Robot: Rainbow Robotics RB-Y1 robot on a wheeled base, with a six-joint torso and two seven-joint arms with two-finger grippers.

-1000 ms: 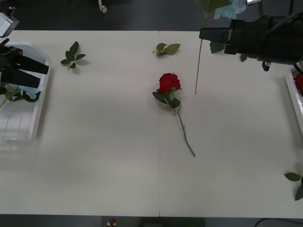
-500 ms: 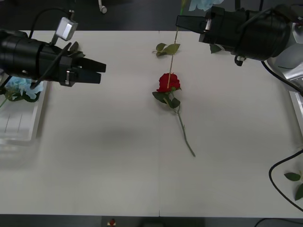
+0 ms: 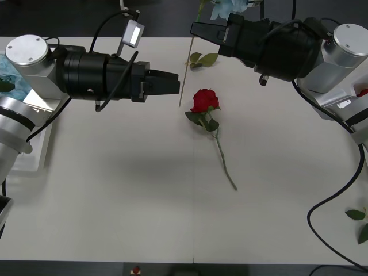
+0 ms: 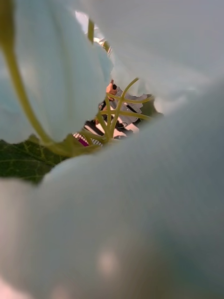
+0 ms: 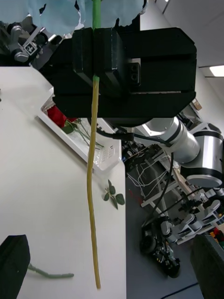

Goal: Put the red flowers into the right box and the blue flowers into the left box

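My right gripper is shut on the thin stem of a blue flower, held above the table's far edge. The stem hangs down just ahead of my left gripper, which is open and reaches in from the left. The left wrist view shows the right gripper clamped on that stem. Pale petals of the blue flower sit close against the right wrist camera. One red flower lies mid-table. The left box holds another blue flower. The right box holds red flowers.
Loose green leaf sprigs lie on the table: one behind the lying rose, another at the front right corner. The rose's stem runs toward the front. Both arms cross the back half of the table.
My left arm has swung from over the left box to the table's middle. My right arm has carried the blue flower leftward, so its stem now hangs by the left gripper.
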